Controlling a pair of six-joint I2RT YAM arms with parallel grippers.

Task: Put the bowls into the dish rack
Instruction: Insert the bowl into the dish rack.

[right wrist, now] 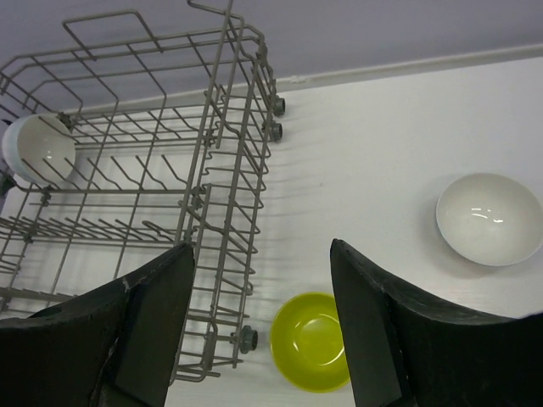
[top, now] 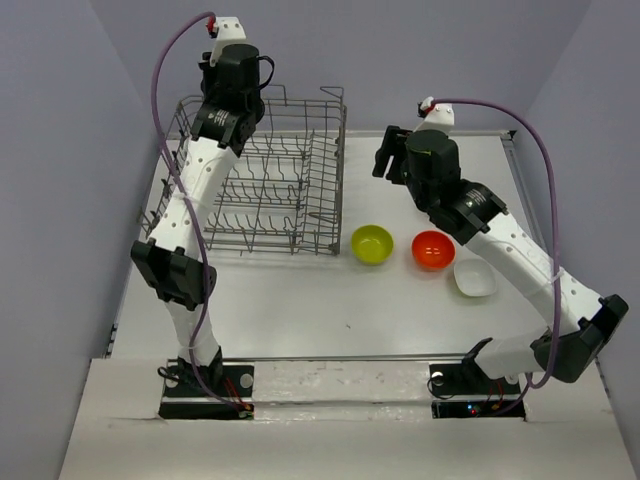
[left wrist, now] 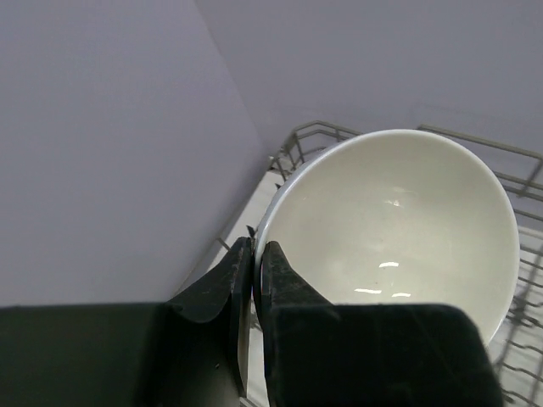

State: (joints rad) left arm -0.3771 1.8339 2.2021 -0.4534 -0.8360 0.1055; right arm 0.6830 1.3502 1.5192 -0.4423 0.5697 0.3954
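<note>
The grey wire dish rack [top: 290, 180] stands at the back left of the table. My left gripper [left wrist: 254, 254] is shut on the rim of a white bowl [left wrist: 399, 237] and holds it on edge over the rack's far left corner; another white bowl, already in the rack, shows in the right wrist view [right wrist: 38, 148]. In the top view the left gripper [top: 232, 85] hides the held bowl. My right gripper [right wrist: 259, 254] is open and empty, above the table right of the rack [right wrist: 170, 170]. Under it lies a yellow-green bowl [right wrist: 312, 341], also in the top view [top: 372, 243].
A red-orange bowl [top: 433, 249] and a white bowl [top: 474, 277] sit on the table right of the yellow-green one; another white one, farther back, shows in the right wrist view [right wrist: 489, 219]. Grey walls close in the back and sides.
</note>
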